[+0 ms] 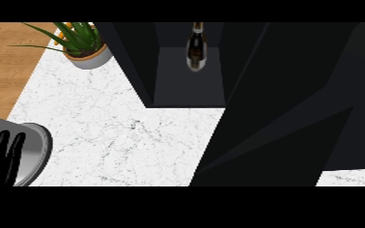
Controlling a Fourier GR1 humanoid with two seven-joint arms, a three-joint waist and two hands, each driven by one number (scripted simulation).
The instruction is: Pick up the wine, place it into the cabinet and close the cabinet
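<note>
Head view, looking steeply down on a white marbled counter (128, 135).

Wine bottle (197, 48): stands upright inside the dark cabinet (185, 84), on its grey floor, toward the far side of the compartment. Dark glass, neck pointing toward the far edge of the view, paler base nearest the viewer. Nothing touches it; no hand is near it.

Cabinet: black box at the far middle of the counter, its open front facing the viewer. Left wall and interior floor are visible. The cabinet door (285, 111) is a large black panel swung out toward the near right, covering most of the right half of the view and reaching down to the near edge. The compartment is therefore open, not closed.

Left hand (10, 157): shows at the near left edge, black fingers pointing up and straight, spread a little, holding nothing. A grey round-rimmed object sits just beside it. It is well apart from the cabinet and the bottle.

Right hand: not seen anywhere; the door panel fills the right side where it might be.

Other items: a potted plant (82, 41) with spiky green leaves in a pale grey pot sits at the far left of the counter, just left of the cabinet. A strip of wooden surface (21, 63) lies beyond the counter's left edge.
</note>
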